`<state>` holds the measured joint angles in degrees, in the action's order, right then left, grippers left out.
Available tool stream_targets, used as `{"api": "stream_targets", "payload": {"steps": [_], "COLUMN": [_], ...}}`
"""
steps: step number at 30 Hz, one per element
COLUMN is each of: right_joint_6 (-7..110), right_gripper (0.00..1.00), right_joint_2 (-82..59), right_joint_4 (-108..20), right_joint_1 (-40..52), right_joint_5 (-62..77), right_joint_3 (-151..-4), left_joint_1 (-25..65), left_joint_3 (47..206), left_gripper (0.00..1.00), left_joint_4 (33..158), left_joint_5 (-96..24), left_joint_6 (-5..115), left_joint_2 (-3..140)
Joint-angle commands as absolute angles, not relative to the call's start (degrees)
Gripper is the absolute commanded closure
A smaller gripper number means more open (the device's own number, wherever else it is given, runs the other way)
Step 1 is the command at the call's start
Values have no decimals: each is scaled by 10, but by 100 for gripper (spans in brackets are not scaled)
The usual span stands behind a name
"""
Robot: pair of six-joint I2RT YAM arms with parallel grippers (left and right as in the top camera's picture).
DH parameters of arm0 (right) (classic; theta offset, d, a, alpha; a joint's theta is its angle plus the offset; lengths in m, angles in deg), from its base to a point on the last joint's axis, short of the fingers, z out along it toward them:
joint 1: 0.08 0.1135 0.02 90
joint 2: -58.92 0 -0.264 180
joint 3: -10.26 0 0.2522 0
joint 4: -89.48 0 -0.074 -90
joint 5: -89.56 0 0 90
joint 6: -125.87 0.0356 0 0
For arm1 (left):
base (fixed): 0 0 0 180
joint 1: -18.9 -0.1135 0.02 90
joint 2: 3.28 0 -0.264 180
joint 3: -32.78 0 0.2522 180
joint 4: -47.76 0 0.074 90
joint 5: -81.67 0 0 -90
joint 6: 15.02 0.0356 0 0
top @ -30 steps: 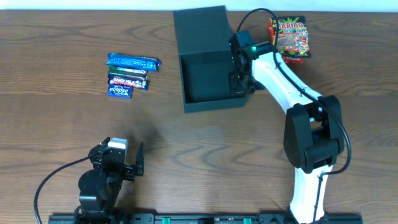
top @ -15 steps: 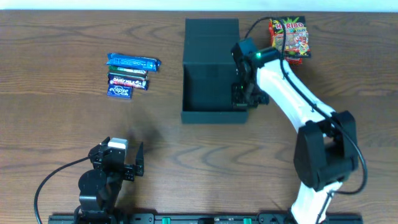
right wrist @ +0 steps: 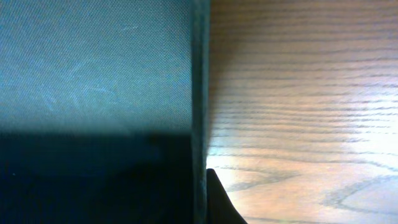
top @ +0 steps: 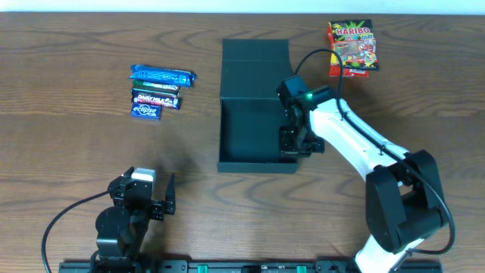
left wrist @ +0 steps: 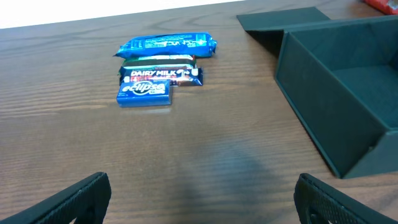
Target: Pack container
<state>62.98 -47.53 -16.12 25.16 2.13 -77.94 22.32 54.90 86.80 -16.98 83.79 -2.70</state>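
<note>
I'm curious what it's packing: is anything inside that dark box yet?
Nothing shows inside the box, only its bare dark floor. The right claw on its right wall hides that near corner from above.

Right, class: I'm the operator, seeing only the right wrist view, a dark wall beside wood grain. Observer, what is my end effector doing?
Observer: The right end effector grips the right wall of the open container.
Operator: Anything packed yet?
Observer: No, overhead shows its inside empty.
Operator: Where are the snacks?
Observer: A blue packet, Dairy Milk bar and Eclipse pack lie to its left; a Haribo bag sits beyond its far right corner.
</note>
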Motion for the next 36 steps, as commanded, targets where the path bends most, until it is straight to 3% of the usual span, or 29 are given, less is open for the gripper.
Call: {"api": "stream_targets", "payload": {"steps": [1, 17, 18, 19, 20, 26, 28, 29, 31, 32, 34, 36], "right_joint_6": [658, 668, 670, 672, 672, 687, 687, 686, 687, 686, 687, 697], "right_gripper": [99, 98, 74, 43, 27, 17, 18, 26, 51, 70, 87, 97], "right_joint_2": [-462, -462, -462, -462, -462, -462, -460, -457, -451, -450, -449, -449], "right_joint_4": [-154, -152, -152, -152, -153, -159, -159, -159, -159, -159, -157, -155], "right_joint_1": [275, 293, 293, 293, 293, 291, 287, 283, 278, 276, 270, 268], "right_joint_5": [31, 18, 20, 27, 32, 32, 32, 32, 32, 32, 32, 32], "right_joint_3": [-775, -771, -771, -771, -771, -774, -785, -795, -810, -820, -834, -836], "left_joint_1": [223, 223, 223, 223, 223, 223, 223, 223, 223, 223, 223, 223], "left_joint_3": [538, 538, 538, 538, 538, 538, 538, 538, 538, 538, 538, 538], "left_gripper": [5, 5, 5, 5, 5, 5, 5, 5, 5, 5, 5, 5], "left_joint_4": [870, 870, 870, 870, 870, 870, 870, 870, 870, 870, 870, 870], "left_joint_5": [-173, -173, -173, -173, -173, -173, -173, -173, -173, -173, -173, -173], "left_joint_6": [835, 835, 835, 835, 835, 835, 835, 835, 836, 835, 835, 835], "left_joint_2": [-30, -30, -30, -30, -30, -30, -30, -30, -30, -30, -30, -30]}}
